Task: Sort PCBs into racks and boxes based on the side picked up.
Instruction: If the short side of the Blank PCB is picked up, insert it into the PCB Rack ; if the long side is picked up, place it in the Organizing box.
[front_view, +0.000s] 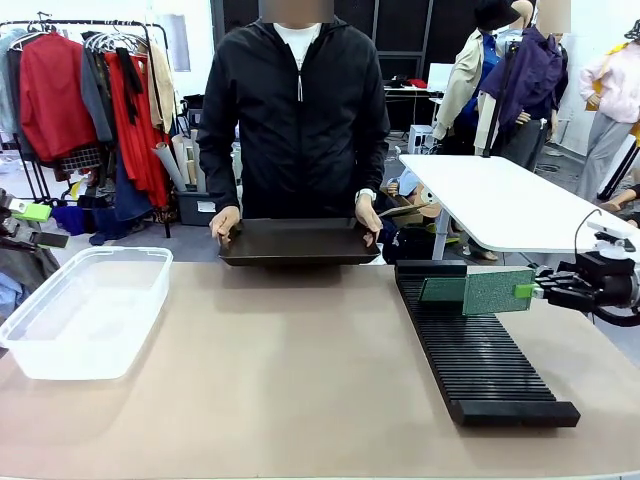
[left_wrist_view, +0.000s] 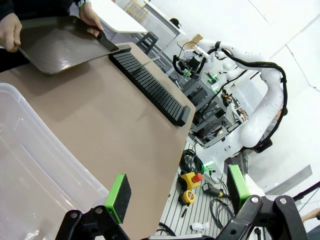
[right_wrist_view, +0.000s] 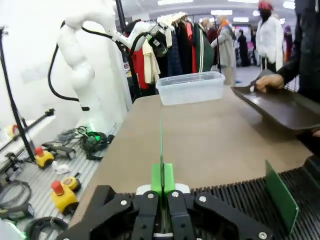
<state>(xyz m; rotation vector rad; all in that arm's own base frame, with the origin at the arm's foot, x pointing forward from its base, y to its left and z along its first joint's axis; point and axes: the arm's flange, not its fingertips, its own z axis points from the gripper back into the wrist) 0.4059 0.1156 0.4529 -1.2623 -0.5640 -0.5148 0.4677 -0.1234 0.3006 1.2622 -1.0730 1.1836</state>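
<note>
My right gripper (front_view: 530, 291) is shut on the edge of a green PCB (front_view: 497, 292) and holds it upright just above the far end of the black rack (front_view: 480, 350). In the right wrist view that PCB (right_wrist_view: 161, 145) shows edge-on between the shut green pads (right_wrist_view: 156, 178). A second PCB (front_view: 440, 290) stands in a slot at the rack's far end, also seen as the tilted PCB (right_wrist_view: 281, 195). The clear plastic box (front_view: 85, 310) sits at the table's left. My left gripper (left_wrist_view: 177, 192) hangs open over the box's (left_wrist_view: 30, 165) near corner, nothing between its pads (left_wrist_view: 118, 197).
A person at the far side holds a shallow dark tray (front_view: 300, 240) by both ends at the table edge. Bare tan tabletop (front_view: 290, 370) lies between box and rack. A white table (front_view: 500, 200) stands behind on the right. Cables and tools lie on the slatted metal platform by the arms' bases.
</note>
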